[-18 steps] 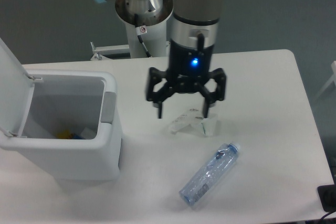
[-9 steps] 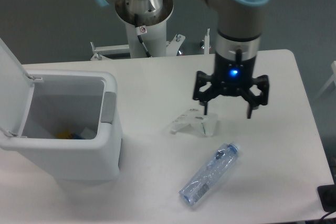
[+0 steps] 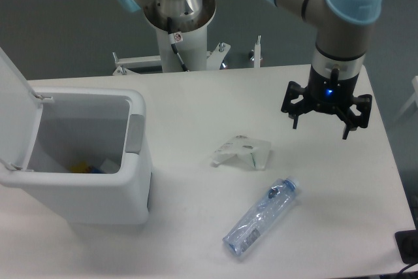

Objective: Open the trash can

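Gripper point(image 3: 321, 127) hung with fingers spread wide and nothing between them, above the table's point(image 3: 196, 115) right side, well apart from the trash can point(image 3: 85, 181). That bin stood at the left edge with its lid raised, so the task looked complete and the arm free to leave. Compared with one second before, the gripper had travelled rightward, away from the crumpled clear plastic point(image 3: 241, 151); the bottle point(image 3: 261, 217) lay unmoved.
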Controlling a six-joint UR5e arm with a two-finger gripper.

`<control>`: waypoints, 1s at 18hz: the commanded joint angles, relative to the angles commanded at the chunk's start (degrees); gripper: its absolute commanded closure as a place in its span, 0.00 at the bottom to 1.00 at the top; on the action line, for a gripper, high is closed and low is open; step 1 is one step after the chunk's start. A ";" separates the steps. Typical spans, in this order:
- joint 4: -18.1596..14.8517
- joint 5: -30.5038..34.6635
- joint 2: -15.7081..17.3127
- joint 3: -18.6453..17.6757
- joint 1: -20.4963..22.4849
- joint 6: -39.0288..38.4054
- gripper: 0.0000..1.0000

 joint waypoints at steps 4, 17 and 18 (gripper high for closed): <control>-0.17 0.09 0.25 -1.48 1.75 3.59 0.00; 0.62 0.71 0.87 -5.27 2.29 7.74 0.00; 0.70 0.79 0.79 -5.36 2.29 7.74 0.00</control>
